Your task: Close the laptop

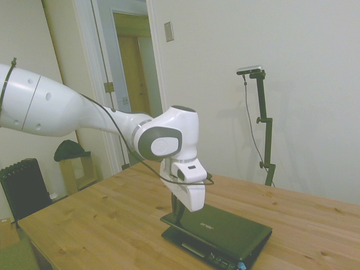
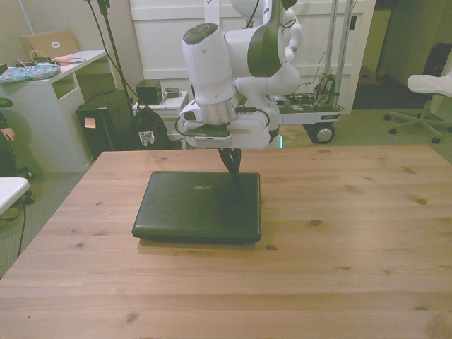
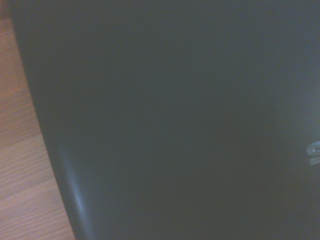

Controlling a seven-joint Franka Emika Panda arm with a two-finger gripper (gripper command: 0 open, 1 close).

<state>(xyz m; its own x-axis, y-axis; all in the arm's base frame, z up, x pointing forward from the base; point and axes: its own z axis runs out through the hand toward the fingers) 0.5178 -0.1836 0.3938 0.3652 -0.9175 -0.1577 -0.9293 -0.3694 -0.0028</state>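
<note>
While pressed onto the small black laptop [image 2: 196, 206] — lid still ajar, wooden counter [image 2: 339, 233] — white arm's end effector [image 2: 232, 166], fingers together, gripping nothing.

The things are carried by a wooden counter [image 2: 367, 233] of knotted planks. A single black laptop [image 2: 198, 206] is seen lying flat on it, lid nearly shut, logo up, nearer the front view's left.
</note>
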